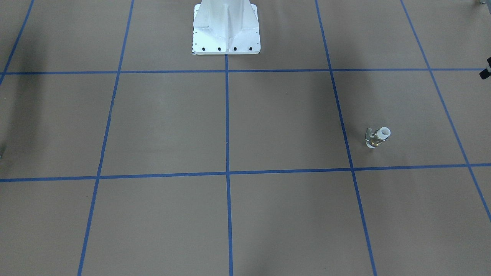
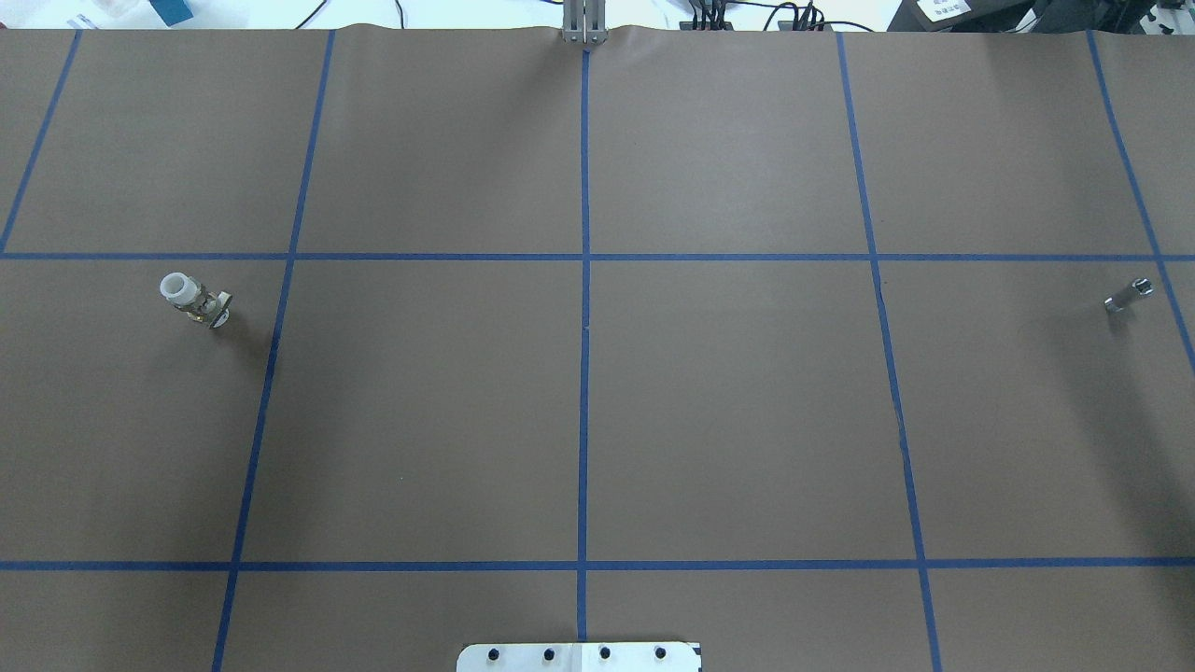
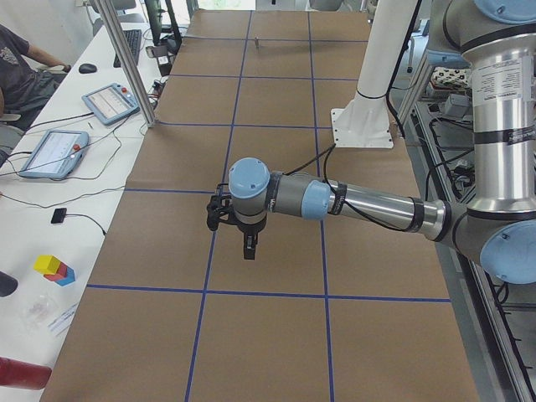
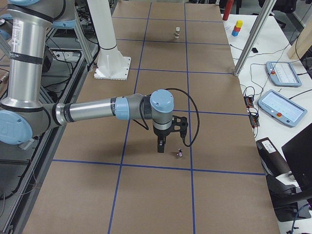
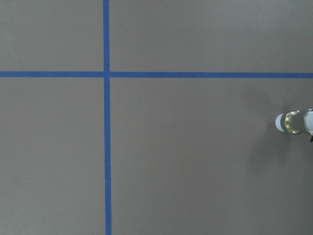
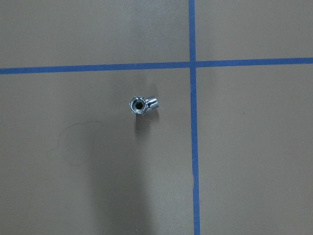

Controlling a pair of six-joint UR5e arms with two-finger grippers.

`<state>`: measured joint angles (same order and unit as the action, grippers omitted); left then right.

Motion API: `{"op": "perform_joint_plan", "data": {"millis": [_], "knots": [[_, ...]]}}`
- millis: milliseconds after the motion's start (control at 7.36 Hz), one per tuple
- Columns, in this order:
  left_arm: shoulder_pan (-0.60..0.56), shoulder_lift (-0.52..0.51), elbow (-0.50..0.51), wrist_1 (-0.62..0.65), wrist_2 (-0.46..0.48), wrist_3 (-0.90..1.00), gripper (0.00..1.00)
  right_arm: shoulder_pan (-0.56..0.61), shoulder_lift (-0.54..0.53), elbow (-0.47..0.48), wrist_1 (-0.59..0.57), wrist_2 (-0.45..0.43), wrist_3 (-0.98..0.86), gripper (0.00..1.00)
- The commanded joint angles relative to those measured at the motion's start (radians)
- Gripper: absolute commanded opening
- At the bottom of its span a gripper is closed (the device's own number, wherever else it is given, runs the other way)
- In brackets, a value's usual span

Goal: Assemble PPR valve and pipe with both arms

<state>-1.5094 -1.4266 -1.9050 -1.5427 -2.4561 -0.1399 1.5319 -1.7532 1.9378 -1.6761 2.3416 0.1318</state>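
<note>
The PPR valve stands upright on the brown table at the left, white collar up. It also shows in the front view, far off in the right side view, and at the right edge of the left wrist view. The pipe, a short silvery stub, lies at the far right, under the right wrist camera. My left gripper points down over the table; the valve is hidden there. My right gripper hangs high above the pipe. I cannot tell whether either is open or shut.
The white bolted pedestal stands at the robot's edge of the table. Blue tape lines form a grid on the brown paper. Side benches hold tablets and metal posts. A black part shows at the front view's right edge.
</note>
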Motion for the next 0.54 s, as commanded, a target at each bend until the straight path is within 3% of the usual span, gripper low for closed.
{"op": "perform_joint_plan", "data": {"millis": [0,407], "knots": [[0.0,0.002,-0.006,0.0,0.005,0.002,0.99,-0.032,-0.005,0.001,-0.016,-0.022,-0.006,0.99],[-0.002,0.008,-0.028,0.0,0.006,0.002,0.99,-0.019,-0.008,-0.008,-0.016,-0.022,-0.006,0.99]]}}
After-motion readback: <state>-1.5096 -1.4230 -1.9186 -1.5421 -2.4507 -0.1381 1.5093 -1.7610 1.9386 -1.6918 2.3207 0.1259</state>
